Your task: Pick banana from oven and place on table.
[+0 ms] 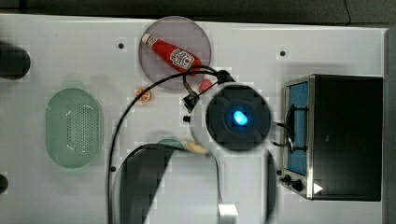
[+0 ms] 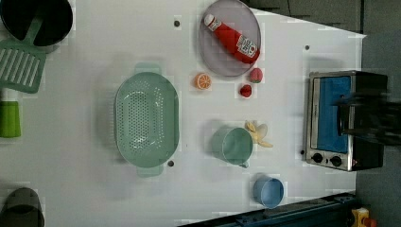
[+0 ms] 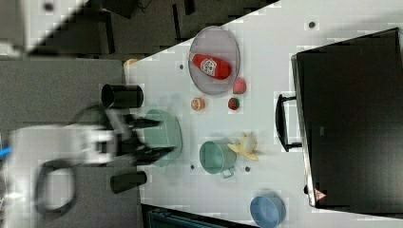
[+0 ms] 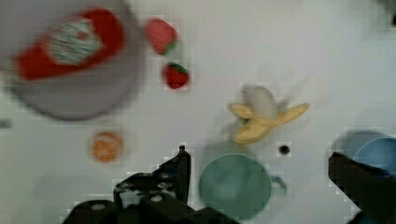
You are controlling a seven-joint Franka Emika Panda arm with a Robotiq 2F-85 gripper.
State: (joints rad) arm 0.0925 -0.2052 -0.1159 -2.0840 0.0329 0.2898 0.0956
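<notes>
White table (image 2: 94,189), crowded with toys. Banana (image 2: 258,133) lying on it, touching the green cup (image 2: 232,145), between cup and oven (image 2: 343,120), clear of the oven's shut door. Claw (image 3: 151,137) spread wide, empty, raised well above the banana.

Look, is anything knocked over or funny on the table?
The ketchup bottle lies on its side on the gray plate, not standing. The peeled banana lies on the table beside the green cup. Nothing looks spilled or broken.
</notes>
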